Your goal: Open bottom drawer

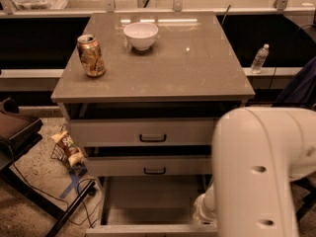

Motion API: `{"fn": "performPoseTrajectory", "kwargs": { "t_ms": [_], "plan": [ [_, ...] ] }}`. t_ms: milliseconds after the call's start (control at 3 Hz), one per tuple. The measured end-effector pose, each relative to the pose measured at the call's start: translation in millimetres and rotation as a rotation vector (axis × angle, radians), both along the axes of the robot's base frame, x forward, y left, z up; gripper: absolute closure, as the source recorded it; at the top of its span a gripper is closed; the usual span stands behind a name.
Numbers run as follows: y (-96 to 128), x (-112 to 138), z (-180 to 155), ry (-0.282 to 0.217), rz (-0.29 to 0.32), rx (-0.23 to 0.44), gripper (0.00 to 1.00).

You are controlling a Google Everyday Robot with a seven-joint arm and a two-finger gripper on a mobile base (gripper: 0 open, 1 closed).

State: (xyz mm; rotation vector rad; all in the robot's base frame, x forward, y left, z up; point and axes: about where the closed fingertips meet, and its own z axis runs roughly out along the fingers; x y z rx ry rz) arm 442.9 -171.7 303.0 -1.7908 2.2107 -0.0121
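The bottom drawer (148,201) of the grey cabinet stands pulled out toward me; its plain grey tray shows, with its front rim (143,229) along the lower edge of the view. Its handle is out of view. Above it are the two other drawer fronts, the top one (148,132) and the middle one (148,166), each with a black bar handle. My white arm (261,172) fills the lower right and reaches down beside the open drawer's right side. The gripper itself is partly visible just left of the arm, at the open drawer's front rim.
On the cabinet top (187,68) stand a brown drink can (91,56) and a white bowl (141,35). A snack bag (66,147) and cables lie on the floor at left, by a dark chair (15,132). A water bottle (259,58) stands on the right ledge.
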Motion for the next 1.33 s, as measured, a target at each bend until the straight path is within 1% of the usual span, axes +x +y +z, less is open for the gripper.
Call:
{"fn": "performPoseTrajectory", "kwargs": {
  "t_ms": [333, 667, 1000, 1333],
  "plan": [
    [-8, 0, -17, -0.028, 0.045, 0.080, 0.83],
    [-42, 0, -17, -0.057, -0.026, 0.089, 1.00],
    [-42, 0, -17, -0.057, -0.026, 0.089, 1.00],
    [-20, 15, -57, -0.030, -0.019, 0.117, 1.00]
  ]
}}
